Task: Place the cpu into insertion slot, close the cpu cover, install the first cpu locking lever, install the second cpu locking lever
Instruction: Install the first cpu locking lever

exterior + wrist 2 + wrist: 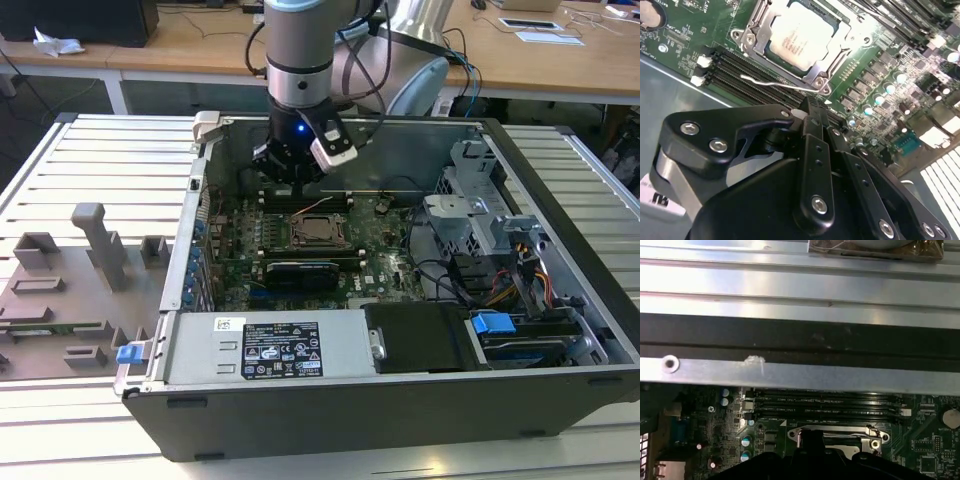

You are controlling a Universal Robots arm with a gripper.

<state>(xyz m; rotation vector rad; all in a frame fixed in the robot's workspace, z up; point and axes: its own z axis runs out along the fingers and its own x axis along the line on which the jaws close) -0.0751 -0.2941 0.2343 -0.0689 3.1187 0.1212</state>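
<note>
The claw [812, 107] sits low in the second wrist view, its two black fingers pressed together with no gap between them and nothing held. Its tip hangs just short of a thin silvery wire lever [775, 84] that stands raised from the near corner of the socket, its free end out over the long black memory slots [735, 67].

Beyond the tip, toward the upper middle of that frame, the cpu [797, 35] already lies flat in the insertion slot [821, 81], and the cpu cover [757, 37] looks folded down around it, its cut-out showing the pale chip top. By that, the seating and cover steps seem done and the lever work is in hand; I cannot tell whether the other lever is latched.

Any push on the lever calls for a narrow, low contact, since the wire is thin and is close to the memory slots.

In the exterior view the claw [292, 172] is at upper centre, inside the open computer case [330, 400], behind the socket [318, 232]. The case's back wall stands close behind it, cables crowd the frame's right, and the way upward is free. The case rests on a slatted bench [90, 170].
</note>
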